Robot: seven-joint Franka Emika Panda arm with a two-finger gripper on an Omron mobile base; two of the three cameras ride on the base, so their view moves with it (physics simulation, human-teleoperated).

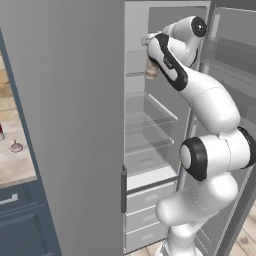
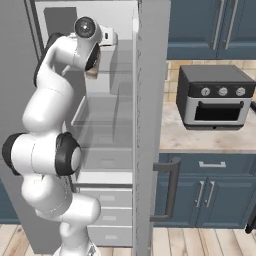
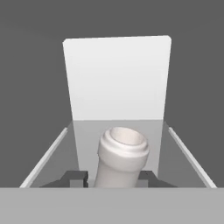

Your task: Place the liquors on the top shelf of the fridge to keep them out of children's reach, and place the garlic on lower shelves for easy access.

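The white arm reaches high into the open fridge point(image 1: 75, 125). Its end effector point(image 3: 114, 179) is pinching the neck of the brown bottle point(image 1: 151, 70), one dark finger on each side. The bottle hangs upright just over the top shelf point(image 3: 183, 157), near its front edge. The red-capped bottle point(image 1: 1, 132) and the garlic point(image 1: 16, 147) sit on the worktop point(image 1: 12, 165) left of the fridge.
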